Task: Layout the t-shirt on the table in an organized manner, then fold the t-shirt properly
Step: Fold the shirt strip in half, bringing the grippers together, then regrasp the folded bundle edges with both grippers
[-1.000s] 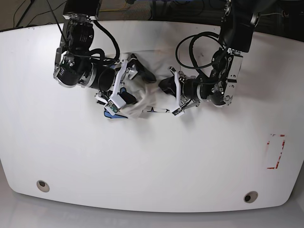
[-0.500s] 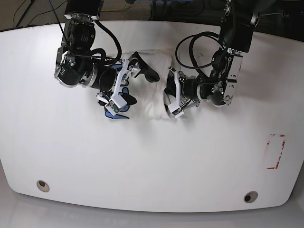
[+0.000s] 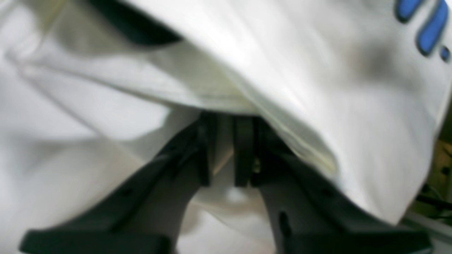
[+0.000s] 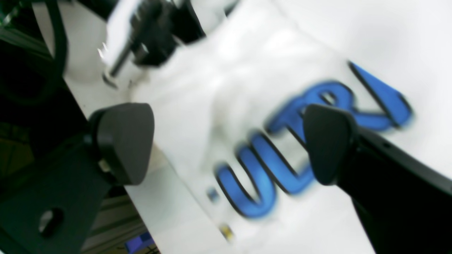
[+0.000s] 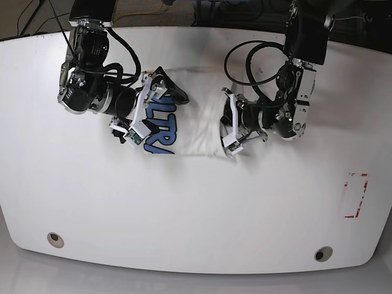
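On the counter (image 5: 196, 202), toward 12 o'clock, the right gripper (image 5: 160, 104) spreads wide above the t-shirt (image 5: 187, 125), holding nothing. At 3 o'clock of the blue print, the left gripper (image 3: 226, 148) pinches the cloth's edge.

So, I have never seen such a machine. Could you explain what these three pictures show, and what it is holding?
It is a robot with two arms over a white table. One picture looks down from above; the other two come from cameras on the wrists. A white t-shirt printed with blue letters lies mostly smooth between the arms. The left end effector, on the right in the overhead picture, has its fingers nearly together on a fold of the cloth. The right end effector is wide open above the letters and holds nothing.
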### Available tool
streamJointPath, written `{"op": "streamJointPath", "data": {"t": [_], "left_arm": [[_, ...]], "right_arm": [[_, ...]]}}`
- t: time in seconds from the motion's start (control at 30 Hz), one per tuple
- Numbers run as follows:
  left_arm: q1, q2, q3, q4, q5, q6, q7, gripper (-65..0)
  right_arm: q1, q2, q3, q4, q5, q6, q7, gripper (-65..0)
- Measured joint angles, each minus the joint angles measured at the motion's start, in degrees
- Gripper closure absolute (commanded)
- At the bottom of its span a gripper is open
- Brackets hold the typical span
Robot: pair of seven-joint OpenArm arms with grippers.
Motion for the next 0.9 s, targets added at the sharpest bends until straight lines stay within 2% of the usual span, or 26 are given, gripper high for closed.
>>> {"op": "streamJointPath", "data": {"t": [0.2,0.3,0.6,0.7,0.83,0.9], "left_arm": [[0.35,-0.26,-3.72,4.87,0.59,0.2,0.61,-31.7],[0.39,-0.31,-5.31,8.28,0.61,0.2,0.81,-36.0],[0.46,0.13,-11.96,19.32,0.2,-0.02,0.85,-36.8],[0.26,0.98,-18.62,23.1,-0.33,-0.02,0.83,-36.8],[-0.59,4.35,-29.05,25.29,-1.49,0.44,0.26,-36.8],[-0.55,5.51,-31.58,25.4,-2.47,0.55,0.26,-36.7]], "right_arm": [[0.0,0.98,0.09,0.0,0.0,0.02,0.04,-64.7],[0.0,1.55,0.13,0.0,-0.02,0.0,0.13,-64.7],[0.0,2.1,0.04,-0.02,-0.02,0.02,3.67,-64.7],[0.59,2.38,0.07,-0.09,-0.2,0.02,4.48,-64.7],[2.29,2.43,0.04,-0.61,-1.66,0.02,5.62,-64.7],[3.28,2.14,-0.09,-0.92,-3.98,0.0,5.73,-64.7]]}}
